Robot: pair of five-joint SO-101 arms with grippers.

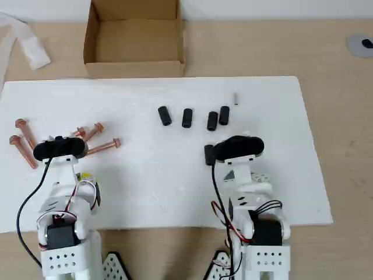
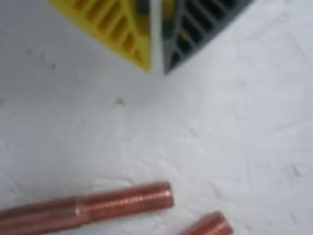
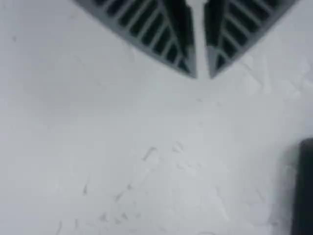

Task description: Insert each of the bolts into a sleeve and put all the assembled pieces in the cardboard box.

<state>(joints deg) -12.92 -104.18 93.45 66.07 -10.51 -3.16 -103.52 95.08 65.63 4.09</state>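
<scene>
Lying apart, bolts (image 1: 104, 146) and sleeves (image 1: 187, 118); jaws apparently closed.

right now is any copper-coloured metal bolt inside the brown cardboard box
No, the copper-coloured metal bolts lie on the white foam sheet, well short of the brown cardboard box.

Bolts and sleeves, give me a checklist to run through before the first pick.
1. Left gripper empty: ok.
2. Right gripper empty: ok.
3. Fingers open for a grasp: not ok, both pairs are shut.
4. Bolts lying loose on the white mat: ok.
5. Sleeves lying free on the mat, no bolt in any: ok.
6. Cardboard box open, nothing inside: ok.
</scene>
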